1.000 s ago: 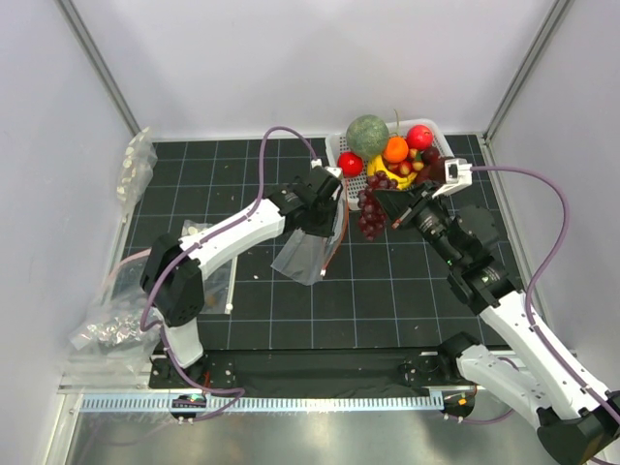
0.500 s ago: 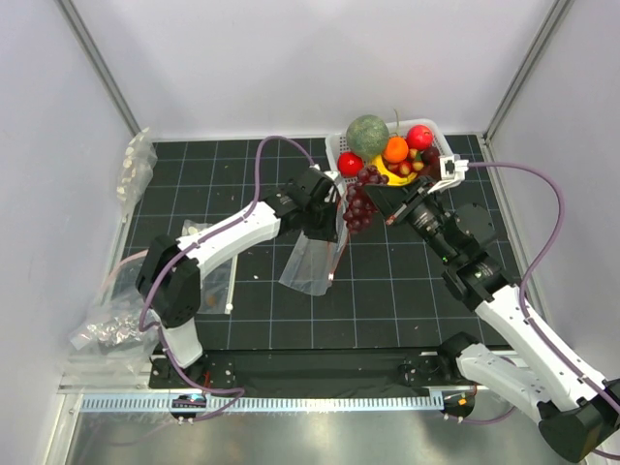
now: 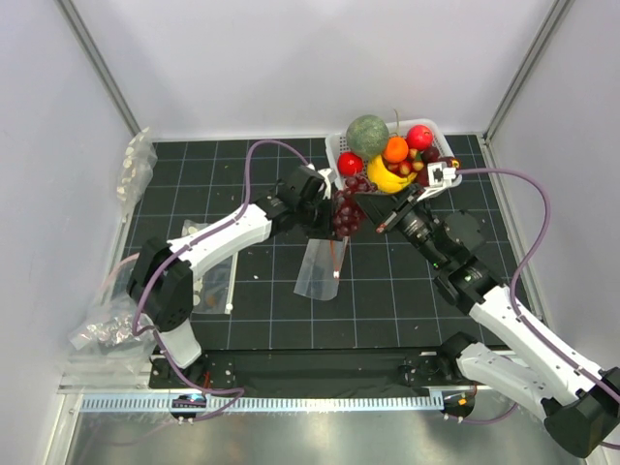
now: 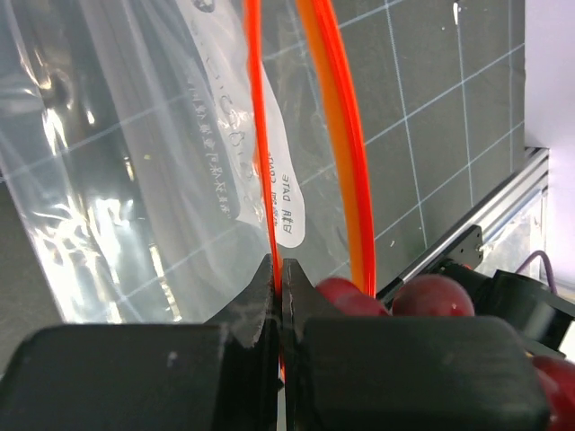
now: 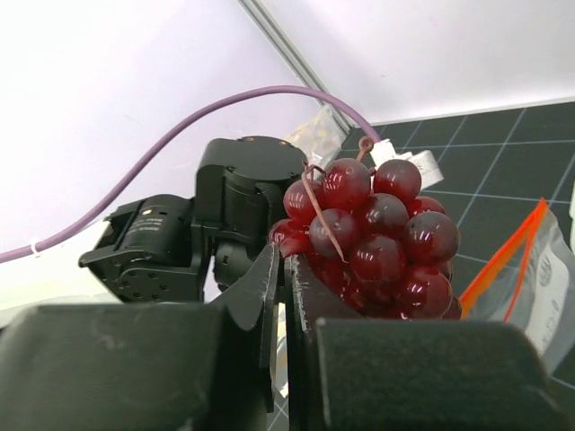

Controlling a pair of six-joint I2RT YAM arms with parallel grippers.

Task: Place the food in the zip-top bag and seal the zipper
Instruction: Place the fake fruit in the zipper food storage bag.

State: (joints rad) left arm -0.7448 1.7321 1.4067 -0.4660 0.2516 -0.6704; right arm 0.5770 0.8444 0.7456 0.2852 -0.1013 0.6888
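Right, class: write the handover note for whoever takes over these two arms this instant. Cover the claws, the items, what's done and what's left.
Left claw: shut on the red-orange zipper strip of the clear plastic zip-top bag, which hangs from it with its mouth parted.
Right claw: shut on the bunch of glossy dark red grapes, held beside the bag's mouth, not inside.
White plastic basket, far side: holds the other toy fruit.
Done: bag held up, grapes picked.
Left: grapes into bag, release, seal zipper.
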